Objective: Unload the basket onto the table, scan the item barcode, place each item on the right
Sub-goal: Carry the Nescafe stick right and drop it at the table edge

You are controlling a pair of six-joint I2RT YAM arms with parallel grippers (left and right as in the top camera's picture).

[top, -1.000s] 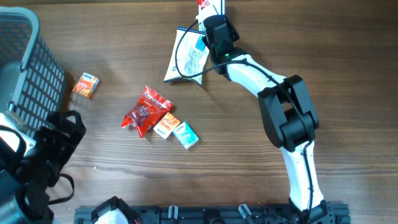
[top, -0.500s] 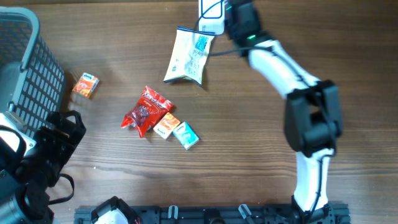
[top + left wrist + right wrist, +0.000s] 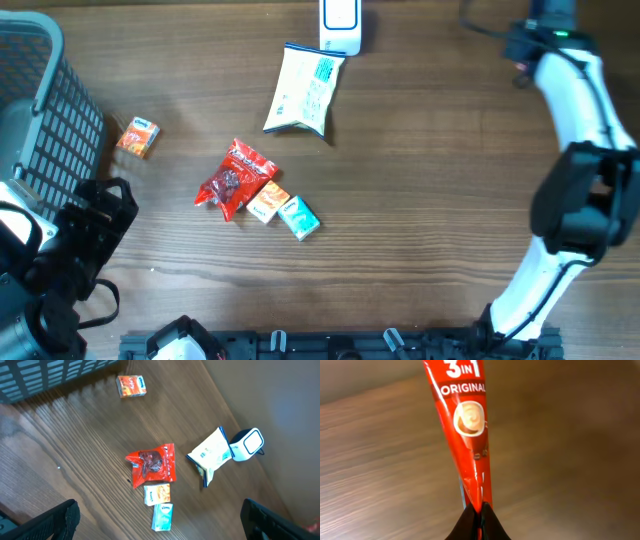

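At the left edge the left claw [image 3: 98, 215] hangs spread wide beside the basket [image 3: 40, 110], holding nothing. The red packet [image 3: 235, 178] lies mid-bench, and the scanner [image 3: 341, 25] stands at the far edge of the bench [image 3: 420, 200]. A second ago the right claw was over that scanner. It has since swung off to the far right corner, so the scanning pass looks finished. The right claw [image 3: 480, 517] is pinching one end of the coffee sachet [image 3: 465, 425], held above that corner. The sachet's long axis runs straight out from the fingertips, printed face toward the wrist camera. No barcode shows on that side.
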